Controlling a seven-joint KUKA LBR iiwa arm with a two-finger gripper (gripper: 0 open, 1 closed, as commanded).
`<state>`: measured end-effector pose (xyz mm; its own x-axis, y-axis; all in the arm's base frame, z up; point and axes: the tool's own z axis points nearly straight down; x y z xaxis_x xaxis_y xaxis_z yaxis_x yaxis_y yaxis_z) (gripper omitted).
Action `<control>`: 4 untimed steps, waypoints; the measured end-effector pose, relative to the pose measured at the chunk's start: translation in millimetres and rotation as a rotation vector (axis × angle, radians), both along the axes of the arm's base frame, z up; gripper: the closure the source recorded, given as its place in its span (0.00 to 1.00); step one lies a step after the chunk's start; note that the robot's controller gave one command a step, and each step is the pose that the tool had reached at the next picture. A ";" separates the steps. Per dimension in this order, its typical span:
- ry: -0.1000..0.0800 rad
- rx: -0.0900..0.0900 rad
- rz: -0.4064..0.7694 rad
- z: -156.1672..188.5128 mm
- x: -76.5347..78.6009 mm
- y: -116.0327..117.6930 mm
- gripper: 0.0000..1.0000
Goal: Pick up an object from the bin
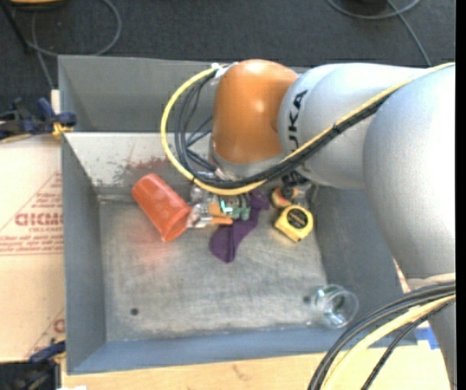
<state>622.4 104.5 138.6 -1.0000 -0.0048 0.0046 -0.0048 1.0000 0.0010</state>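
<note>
The grey bin [168, 291] sits under the big silver arm [363, 136] reaching in from the right. An orange plastic cup [161, 205] lies on its side toward the back left, its mouth right against the gripper [206, 210]. I can't tell whether that gripper is spread or pinching. A purple cloth [231, 236] lies just beside it, then a yellow tape measure [295, 223].

Purple cloth [229, 238] crumpled at centre; yellow tape measure [294, 223] just beside it at 3 o'clock; clear cup [331, 305] well apart at 5 o'clock.
</note>
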 end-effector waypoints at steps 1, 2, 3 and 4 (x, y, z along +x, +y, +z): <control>-0.008 0.001 -0.002 4.6 2.0 -0.2 0.00; -0.014 0.001 -0.070 -33.0 -0.4 5.4 0.00; -0.002 0.007 -0.171 -52.0 9.0 -5.3 1.00; -0.002 0.007 -0.171 -52.1 9.0 -5.3 1.00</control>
<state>631.4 99.2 86.5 -0.9862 0.1658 0.0031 0.1658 0.9861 0.0081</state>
